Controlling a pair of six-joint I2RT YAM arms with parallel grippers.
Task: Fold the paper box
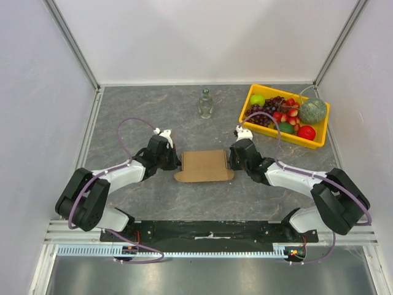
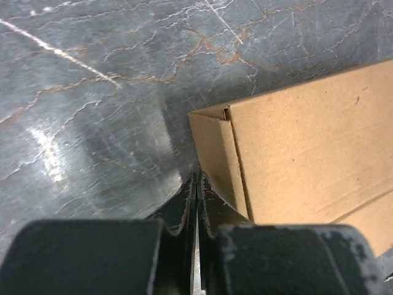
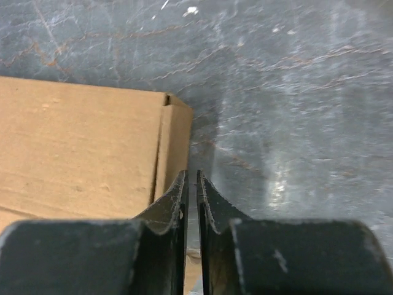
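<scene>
The paper box lies flat on the grey marbled table, a brown cardboard carton with a wide flap along its near edge. My left gripper rests against the box's left end. In the left wrist view this gripper is shut, its tips pressed together right beside the folded side flap of the box, with nothing between them. My right gripper sits at the box's right end. In the right wrist view its jaws stand a narrow slit apart, empty, next to the box's side flap.
A clear glass bottle stands behind the box. A yellow tray of fruit sits at the back right. White walls enclose the table on three sides.
</scene>
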